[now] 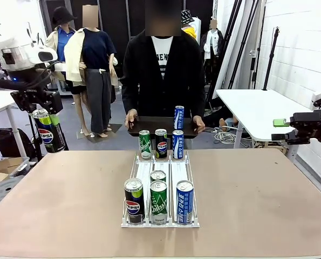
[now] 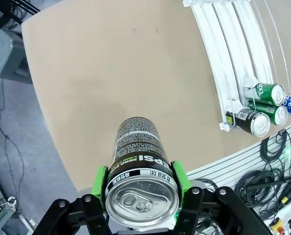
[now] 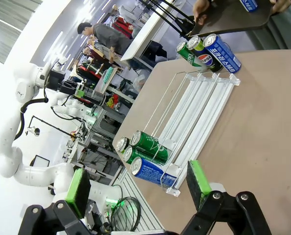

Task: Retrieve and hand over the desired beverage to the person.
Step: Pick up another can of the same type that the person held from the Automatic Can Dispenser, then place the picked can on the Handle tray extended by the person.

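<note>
My left gripper [image 1: 45,120] hangs off the table's left edge, shut on a black-and-green Pepsi can [image 1: 48,134], a beverage from the rack. In the left wrist view the green pads [image 2: 101,182] clamp that can [image 2: 138,147] from both sides, its top facing the camera. The person [image 1: 161,70] stands at the far side in a black jacket, both hands holding a dark tray [image 1: 149,125] with a blue can [image 1: 179,116] on it. At the right edge my right gripper [image 1: 303,128] is open and holds nothing; its pads [image 3: 78,191] stand wide apart.
A clear three-lane rack [image 1: 144,171] lies mid-table. Three cans [image 1: 161,143] stand at its far end and several more cans [image 1: 158,200] at its near end. The brown tabletop [image 1: 63,189] lies bare on either side. A white table [image 1: 257,108] stands behind on the right.
</note>
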